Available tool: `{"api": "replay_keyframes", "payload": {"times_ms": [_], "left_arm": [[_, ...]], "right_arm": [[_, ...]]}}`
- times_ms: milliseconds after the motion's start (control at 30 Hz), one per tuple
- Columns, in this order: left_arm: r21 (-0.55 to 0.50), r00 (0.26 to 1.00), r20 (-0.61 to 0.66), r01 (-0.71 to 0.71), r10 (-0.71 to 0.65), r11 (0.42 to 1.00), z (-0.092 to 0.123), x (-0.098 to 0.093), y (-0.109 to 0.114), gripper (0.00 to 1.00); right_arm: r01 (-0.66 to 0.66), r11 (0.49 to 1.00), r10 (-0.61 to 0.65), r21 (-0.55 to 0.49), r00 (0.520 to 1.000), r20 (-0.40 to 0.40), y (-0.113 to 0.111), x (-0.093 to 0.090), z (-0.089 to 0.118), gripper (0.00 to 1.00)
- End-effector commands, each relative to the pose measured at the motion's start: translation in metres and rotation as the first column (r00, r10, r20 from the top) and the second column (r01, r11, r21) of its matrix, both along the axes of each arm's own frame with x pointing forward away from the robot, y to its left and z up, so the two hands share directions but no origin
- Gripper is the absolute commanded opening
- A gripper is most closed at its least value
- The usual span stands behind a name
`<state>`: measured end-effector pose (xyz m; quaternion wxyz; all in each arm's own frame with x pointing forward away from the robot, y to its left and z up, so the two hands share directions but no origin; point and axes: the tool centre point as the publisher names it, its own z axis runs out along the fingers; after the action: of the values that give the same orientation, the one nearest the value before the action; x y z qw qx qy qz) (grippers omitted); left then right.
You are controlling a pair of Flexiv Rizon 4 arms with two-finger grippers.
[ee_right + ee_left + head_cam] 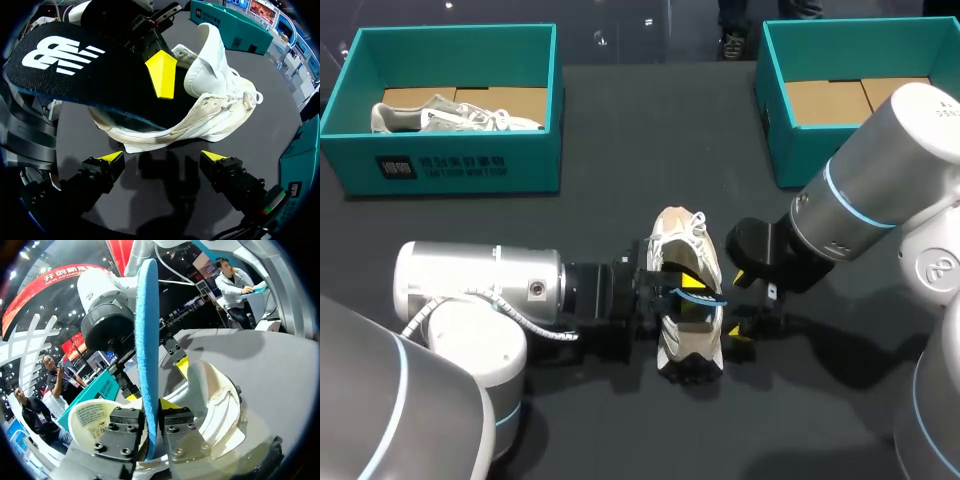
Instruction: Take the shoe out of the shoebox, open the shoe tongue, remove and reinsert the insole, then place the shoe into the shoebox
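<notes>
Fingers (176, 426) of my left gripper (150, 415) are clenched on the insole (147, 330), one pad on each face, the blue edge running straight out ahead of them. My right gripper (163, 157) is released, with nothing between its yellow tips.

- Shoe (680, 240): on the table at mid-field, between the two grippers, its long axis running away from me toward the far edge. The tongue is pulled up and the mouth is open.
- Insole: from the right wrist view its dark printed face slopes over the shoe's mouth. One end is down at the opening and the rest rises out above the heel. I can't tell how much of it sits inside.
- Key relation: the insole's long axis runs along the shoe's length, tilted up at the heel end. I judge it is already roughly in line with the shoe to slide home toward the toe.
- Right gripper: just beside the shoe's right flank, fingers straddling bare table short of the sole, not touching it. It is the nearer free gripper to steady the shoe.
- Shoebox (775, 120): far right, well apart from the shoe.
</notes>
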<state>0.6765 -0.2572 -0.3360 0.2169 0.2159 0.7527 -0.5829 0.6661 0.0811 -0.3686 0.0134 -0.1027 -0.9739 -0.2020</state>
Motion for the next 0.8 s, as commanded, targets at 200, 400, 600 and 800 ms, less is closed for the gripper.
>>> {"api": "replay_keyframes", "payload": {"times_ms": [200,400,600,800], "left_arm": [[0.002,1.0,-0.004,-0.013,0.013,1.0,0.025,-0.024,0.007,0.43],[-0.012,1.0,-0.002,-0.013,0.013,1.0,0.031,-0.029,0.005,0.0],[-0.016,1.0,0.006,0.004,-0.004,1.0,0.02,-0.021,-0.001,0.0],[0.0,0.998,0.064,0.0,0.0,1.0,0.005,-0.008,-0.004,0.0]], "right_arm": [[0.001,1.0,-0.001,0.0,1.0,0.003,0.0,-0.002,0.0,1.0],[0.001,1.0,-0.001,0.0,1.0,0.003,0.0,-0.002,0.0,1.0],[0.001,1.0,-0.001,0.0,1.0,0.003,0.0,-0.002,0.0,1.0],[0.001,1.0,-0.001,0.0,1.0,0.003,0.0,-0.002,0.0,1.0]]}}
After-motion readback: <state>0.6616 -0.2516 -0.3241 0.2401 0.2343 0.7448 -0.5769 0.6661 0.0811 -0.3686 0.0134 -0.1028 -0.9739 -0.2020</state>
